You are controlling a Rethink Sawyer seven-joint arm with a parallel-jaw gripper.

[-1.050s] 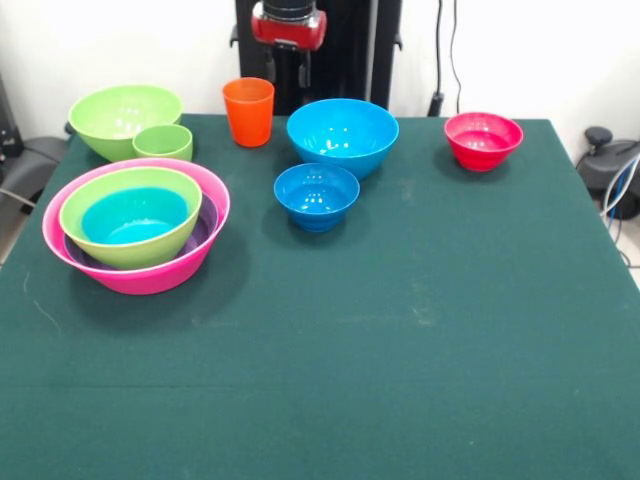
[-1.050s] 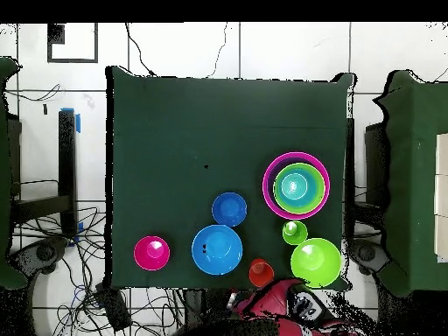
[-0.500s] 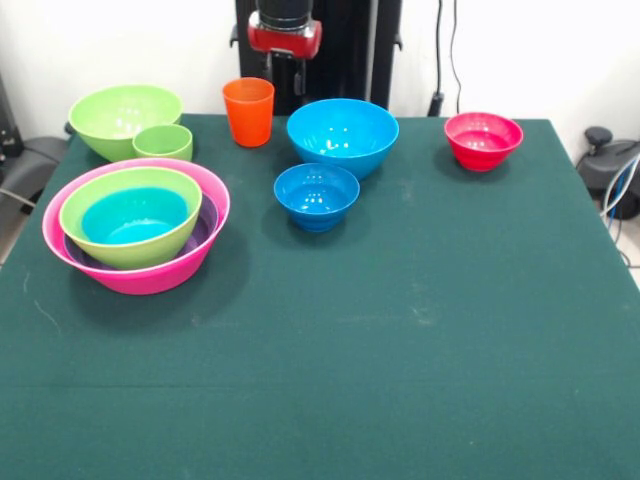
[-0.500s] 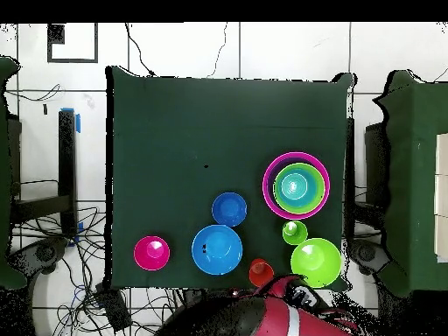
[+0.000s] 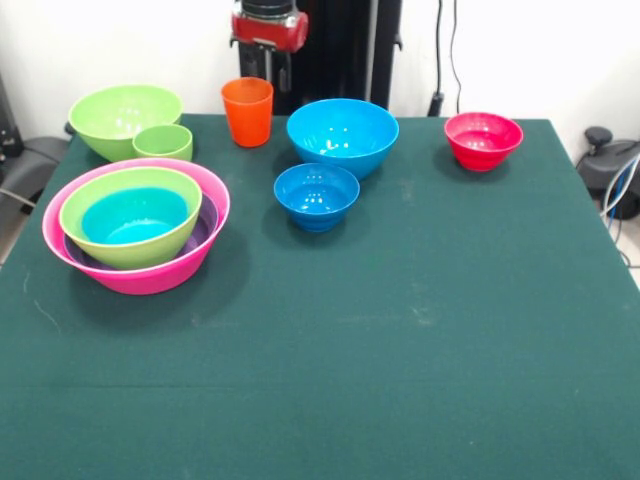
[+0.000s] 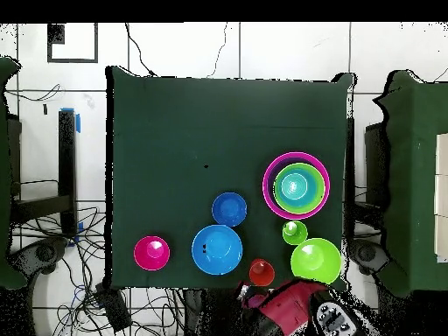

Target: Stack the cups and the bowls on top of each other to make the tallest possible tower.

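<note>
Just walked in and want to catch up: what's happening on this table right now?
A robot arm is building a tower of bowls and cups. So far a blue bowl sits in a lime green bowl, inside a purple one, inside the big pink bowl. The gripper is behind the orange cup, holding nothing. The other bowls and the small green cup stand loose on the table.

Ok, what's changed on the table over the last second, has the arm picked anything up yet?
Only the arm moved. In the front view its red head and claw slid left along the far edge and now hang behind the orange cup. Nothing was grasped or released; the claw is still open. The pink bowl with its nested stack, the loose bowls and both cups stayed put.
</note>
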